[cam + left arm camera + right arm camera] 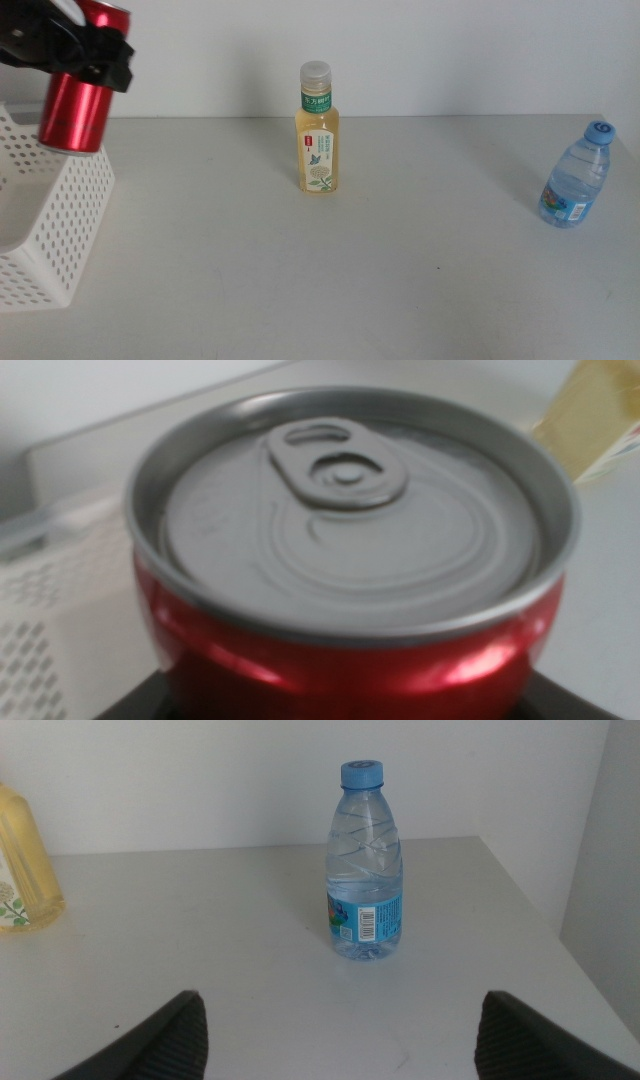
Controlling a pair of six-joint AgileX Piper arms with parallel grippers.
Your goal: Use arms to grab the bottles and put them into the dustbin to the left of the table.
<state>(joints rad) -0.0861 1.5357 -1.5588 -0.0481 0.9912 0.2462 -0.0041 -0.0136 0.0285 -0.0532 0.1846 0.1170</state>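
Nearest the camera in the middle view lay bare light-grey desk (330,290), with the white perforated dustbin (60,235) at its left edge, its open top facing up. Above the dustbin's far right corner the left gripper (88,52) held the red soda can (78,105) in the air, the can tilted a little with its base just over the basket's rim; the fingers were closed around its upper body. The left wrist view was filled by the can's (350,550) grey lid and pull tab, with the perforated basket wall (50,620) blurred beside it and a corner of the yellow bottle (590,420) beyond.

Farther back, near the middle of the desk, the pale-yellow tea bottle (317,130) stood upright with its cap on. Well apart from it, at the right edge, the small clear water bottle (578,178) with a blue cap stood upright too.

The right gripper (340,1040) waited low over the desk, its fingers spread wide and holding nothing, facing the water bottle (364,860), which stood a little way ahead of them. The tea bottle (25,865) showed at the edge of that view.
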